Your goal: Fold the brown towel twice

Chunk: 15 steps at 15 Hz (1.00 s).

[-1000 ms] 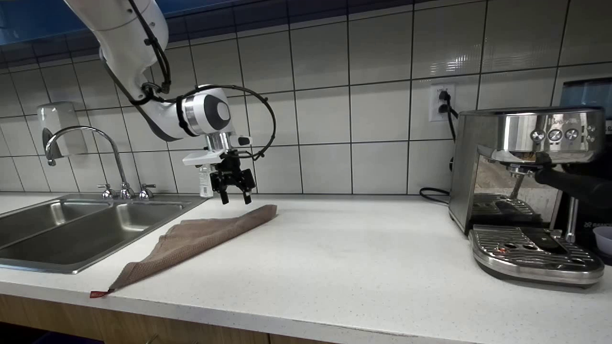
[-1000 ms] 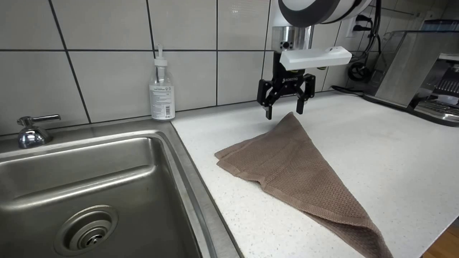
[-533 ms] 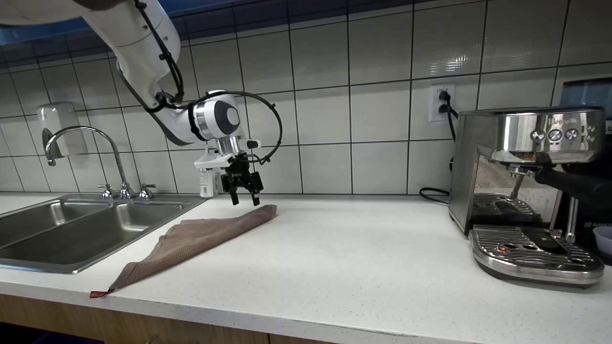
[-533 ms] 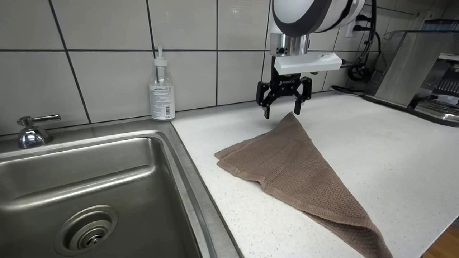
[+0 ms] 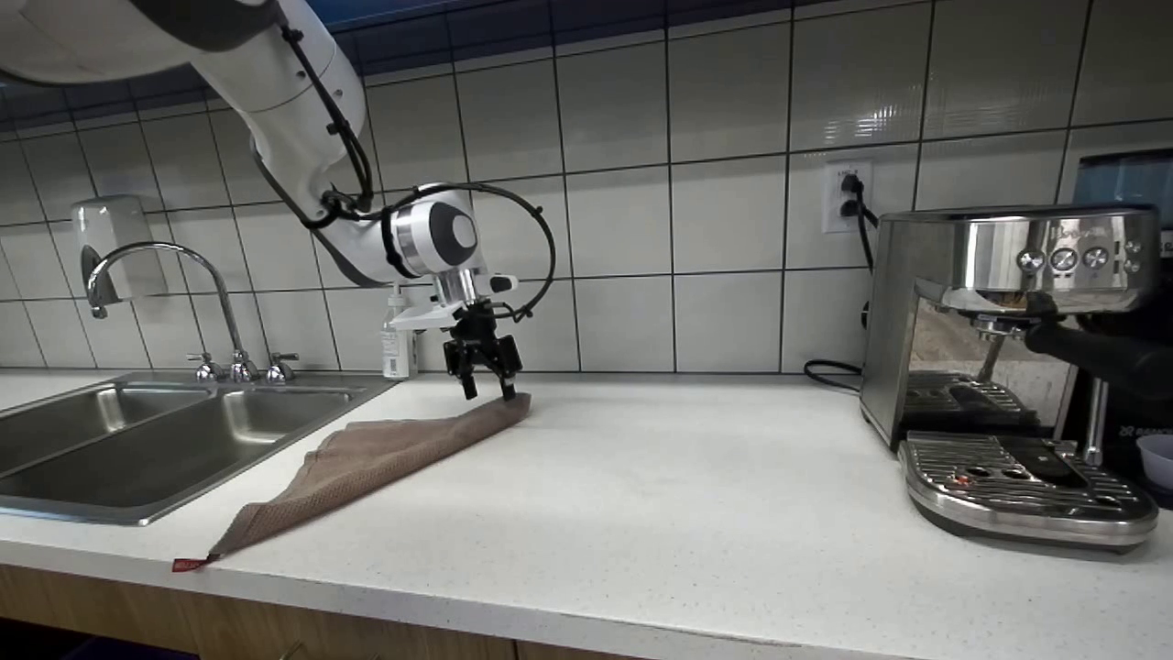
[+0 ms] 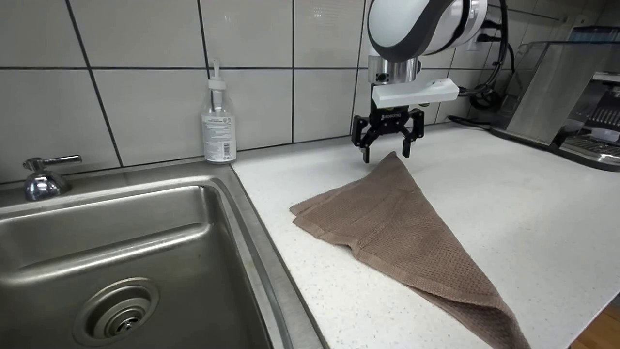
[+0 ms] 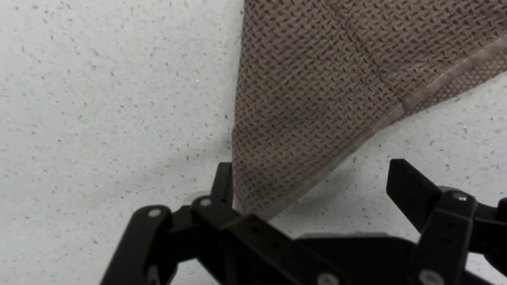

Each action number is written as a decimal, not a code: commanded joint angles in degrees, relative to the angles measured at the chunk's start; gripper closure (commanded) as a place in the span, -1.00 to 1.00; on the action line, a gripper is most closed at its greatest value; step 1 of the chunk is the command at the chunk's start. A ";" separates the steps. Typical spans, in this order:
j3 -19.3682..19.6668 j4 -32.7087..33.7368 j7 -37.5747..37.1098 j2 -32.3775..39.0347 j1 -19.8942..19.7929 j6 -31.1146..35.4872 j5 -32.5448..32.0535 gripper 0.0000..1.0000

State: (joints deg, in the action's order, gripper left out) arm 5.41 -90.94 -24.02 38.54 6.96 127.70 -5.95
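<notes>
The brown towel [image 5: 385,456] lies on the white counter in a long, roughly triangular folded shape, with a red tag at its near end. It also shows in an exterior view [image 6: 407,232], where its far corner points at the gripper. My gripper [image 5: 489,390] is open and points down, low over that far corner; it also shows in an exterior view [image 6: 386,156]. In the wrist view the towel's corner [image 7: 293,146] lies between the open fingers [image 7: 311,174], close beside the left finger. The very tip of the corner is partly hidden behind the gripper.
A steel sink [image 5: 147,509] with a faucet [image 5: 220,302] lies left of the towel. A pump bottle [image 6: 219,131] stands by the tiled wall behind the sink's corner. A coffee machine [image 5: 1008,367] stands at the right. The counter's front edge [image 5: 550,623] runs along the near side.
In an exterior view my gripper has moved right and slightly down, until it is over the towel's far corner. It has stayed open. The towel has not moved.
</notes>
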 commanded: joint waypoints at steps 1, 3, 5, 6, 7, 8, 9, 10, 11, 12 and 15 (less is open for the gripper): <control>0.40 3.41 -0.55 1.72 -0.53 -3.40 1.08 -1.00; 0.72 3.91 -0.78 2.29 -0.54 -3.68 1.06 -1.00; 0.88 4.36 -0.92 2.73 -0.52 -3.88 1.04 -1.00; 0.95 4.59 -1.10 2.94 -0.49 -3.92 1.04 -1.00; 0.99 4.86 -1.16 3.15 -0.51 -4.05 1.10 -1.00; 1.06 5.10 -1.27 3.35 -0.51 -4.13 1.11 -1.00; 1.12 5.33 -1.34 3.55 -0.52 -4.20 1.13 -1.00; 1.21 5.50 -1.53 3.74 -0.49 -4.13 1.10 -1.00; 1.27 5.65 -1.64 3.88 -0.48 -4.16 1.10 -1.00; 1.31 5.78 -1.71 3.99 -0.49 -4.21 1.11 -1.00; 1.40 6.03 -1.85 4.22 -0.52 -4.27 1.11 -1.00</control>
State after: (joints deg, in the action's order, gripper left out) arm 6.73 -87.80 -24.86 41.52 6.72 125.79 -5.76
